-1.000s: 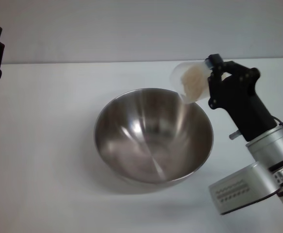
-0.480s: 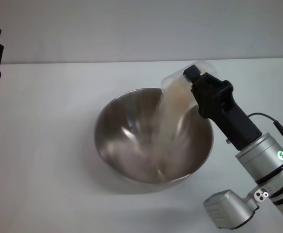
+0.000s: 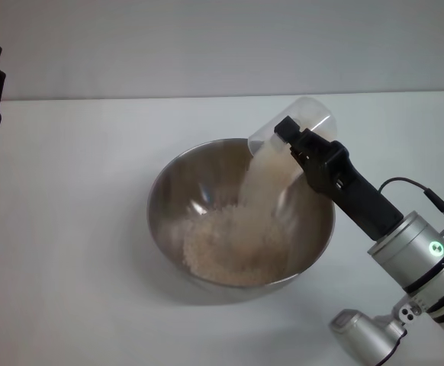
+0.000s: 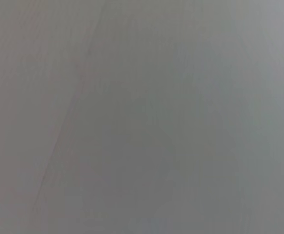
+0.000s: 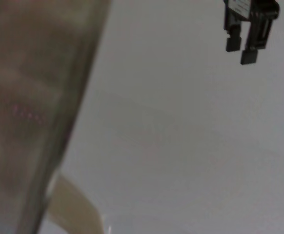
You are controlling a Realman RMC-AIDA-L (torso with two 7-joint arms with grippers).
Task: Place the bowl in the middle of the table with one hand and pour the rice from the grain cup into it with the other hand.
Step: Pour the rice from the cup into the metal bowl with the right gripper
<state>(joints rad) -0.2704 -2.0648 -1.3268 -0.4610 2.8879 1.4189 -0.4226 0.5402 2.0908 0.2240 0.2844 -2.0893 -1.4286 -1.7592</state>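
Nearest the robot in the head view, the right arm reaches in from the lower right, its silver wrist section leading up to a black gripper. The right gripper (image 3: 294, 141) is clamped on the grain cup (image 3: 302, 126), holding it tipped steeply over the far right rim of the bowl (image 3: 168, 198), mouth down toward the inside. Rice (image 3: 233, 244) runs from the cup in a pale stream and lies heaped across the bottom of the bowl, more toward its near side. The bowl stands upright on the white table (image 3: 62, 229), about in the middle of it.

In the right wrist view the bowl's steel wall (image 5: 34, 112) fills one side, with a band of pouring rice (image 5: 76, 209) at its edge.

Farther off, the left gripper (image 5: 247, 53) hangs above the table's far left edge, well apart from the bowl, with its two fingers spread and nothing between them. The left wrist view shows only a plain grey surface.
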